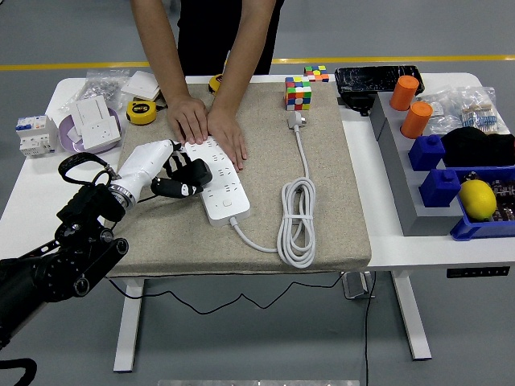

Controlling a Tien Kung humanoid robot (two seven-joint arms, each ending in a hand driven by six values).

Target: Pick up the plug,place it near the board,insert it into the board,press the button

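Note:
The white power strip (219,182) lies on the beige mat (265,225), its button (227,203) near its front end. Its white plug (297,121) lies free on the mat at the back, by the colour cube, with the cable (296,217) coiled to the strip's right. My left hand (183,175), white-backed with black fingers, rests at the strip's left edge with its fingers loosely bent, holding a black plug. A person's two hands (208,127) press down on the strip's far end. My right arm is out of view.
A colour cube (298,93) stands behind the white plug. Yellow tape measures (141,112) and white sockets (92,121) lie at the back left. Grey and blue bins (438,181) with orange cups (416,119) and a lemon (476,199) fill the right side.

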